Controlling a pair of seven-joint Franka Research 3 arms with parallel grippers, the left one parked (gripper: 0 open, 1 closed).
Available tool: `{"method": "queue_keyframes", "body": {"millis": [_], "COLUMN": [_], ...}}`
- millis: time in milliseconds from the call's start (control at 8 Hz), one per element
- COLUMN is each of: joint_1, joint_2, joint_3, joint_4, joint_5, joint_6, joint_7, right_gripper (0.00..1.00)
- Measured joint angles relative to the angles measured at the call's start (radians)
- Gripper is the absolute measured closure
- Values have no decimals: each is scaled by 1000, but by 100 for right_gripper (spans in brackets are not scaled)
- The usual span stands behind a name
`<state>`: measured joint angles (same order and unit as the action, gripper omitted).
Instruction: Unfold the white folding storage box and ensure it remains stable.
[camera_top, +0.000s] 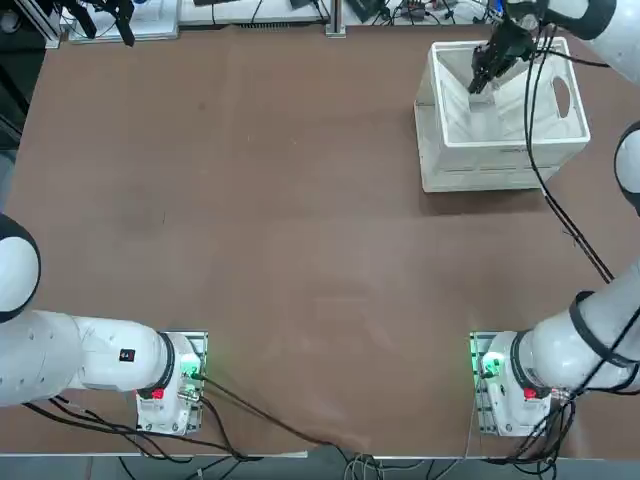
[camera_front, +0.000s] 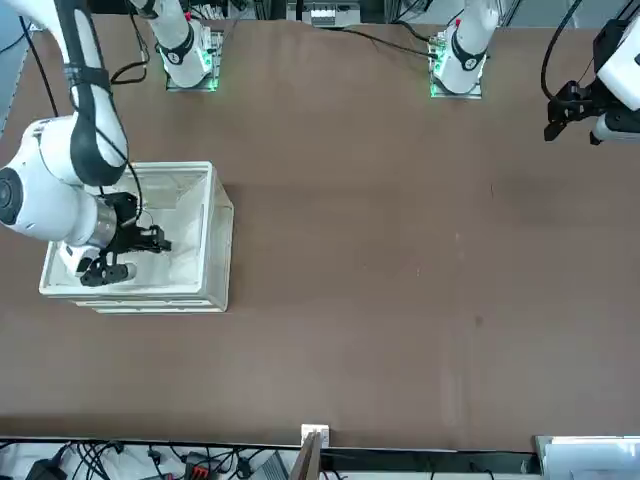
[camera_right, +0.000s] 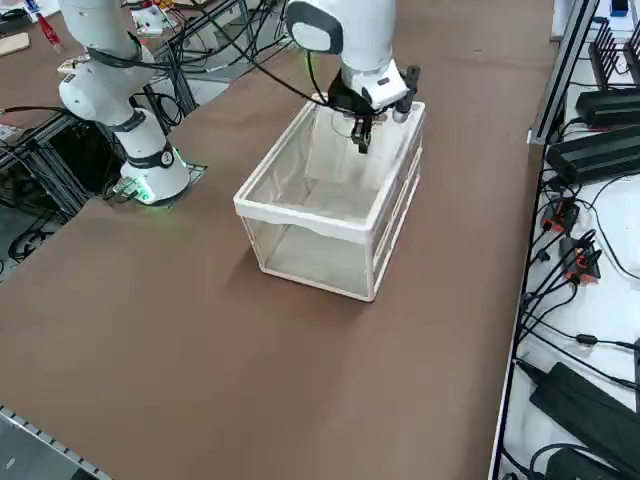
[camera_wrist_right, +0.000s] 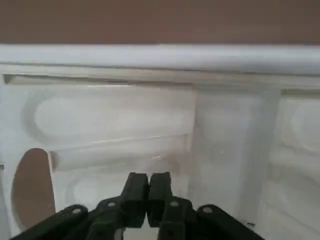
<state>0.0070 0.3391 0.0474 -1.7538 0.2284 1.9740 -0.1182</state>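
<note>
Right gripper (camera_wrist_right: 147, 187), black fingers pressed together on nothing, hangs inside the white plastic folding storage box (camera_top: 500, 150), near its ribbed inner wall. That tall, thick-rimmed crate stands raised at the brown table's (camera_top: 280, 250) far right corner. Judging by this, the step is pushing an end panel outward; next calls for a firm press until it seats.

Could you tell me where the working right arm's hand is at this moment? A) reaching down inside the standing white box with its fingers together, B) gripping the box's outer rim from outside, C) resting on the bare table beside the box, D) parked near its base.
A: the right hand hangs within the rim of the white folding storage box, its fingers pressed together and holding nothing.
</note>
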Motion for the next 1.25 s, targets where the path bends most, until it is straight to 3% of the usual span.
{"method": "queue_keyframes", "body": {"millis": [125, 1250], "joint_1": [-7, -32], "joint_2": [0, 42], "joint_3": [0, 3], "joint_4": [-11, -72], "joint_5": [21, 252], "joint_6": [0, 21], "joint_7": [0, -3], "right_gripper": [98, 99]}}
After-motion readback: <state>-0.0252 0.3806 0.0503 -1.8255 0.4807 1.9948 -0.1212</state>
